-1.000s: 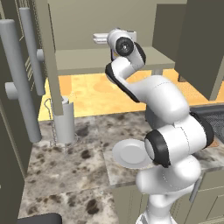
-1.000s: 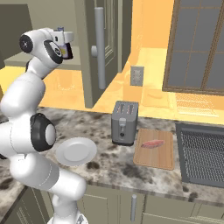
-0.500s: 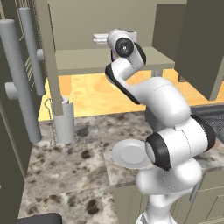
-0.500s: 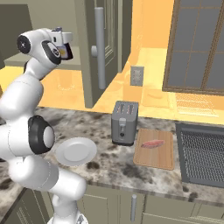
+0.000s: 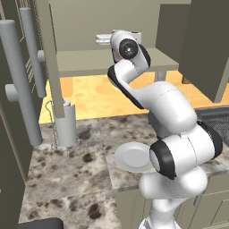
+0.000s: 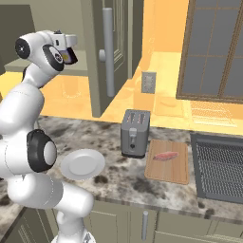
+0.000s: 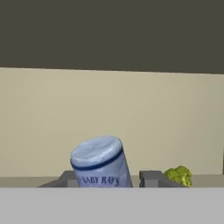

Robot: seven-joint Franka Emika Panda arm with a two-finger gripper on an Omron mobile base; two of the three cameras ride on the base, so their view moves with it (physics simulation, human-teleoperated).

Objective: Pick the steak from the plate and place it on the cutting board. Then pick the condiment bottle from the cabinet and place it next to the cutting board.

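Note:
My gripper point(image 7: 109, 179) reaches into the beige cabinet point(image 5: 89, 62), level with its shelf. In the hand view the condiment bottle point(image 7: 101, 164), with a blue-grey cap and a pale label, leans between the two fingertips point(image 7: 151, 178), and the jaws are closed in against its sides. From the base views the hand point(image 5: 102, 40) point(image 6: 70, 52) hangs at the shelf's front edge. The pinkish steak point(image 6: 165, 155) lies on the wooden cutting board point(image 6: 168, 173), right of the toaster. The round plate point(image 6: 83, 163) point(image 5: 133, 156) sits bare on the counter by my base.
A small green leafy vegetable point(image 7: 178, 175) sits on the shelf right of the bottle. A grey toaster point(image 6: 135, 133) stands between plate and board, and a dark stovetop point(image 6: 220, 166) is beyond the board. A tall dark unit with grey handles point(image 5: 20, 85) and a grey canister point(image 5: 66, 123) are to the left.
The jaws have closed in on the bottle from wide open. The arm has drawn back a little from the shelf.

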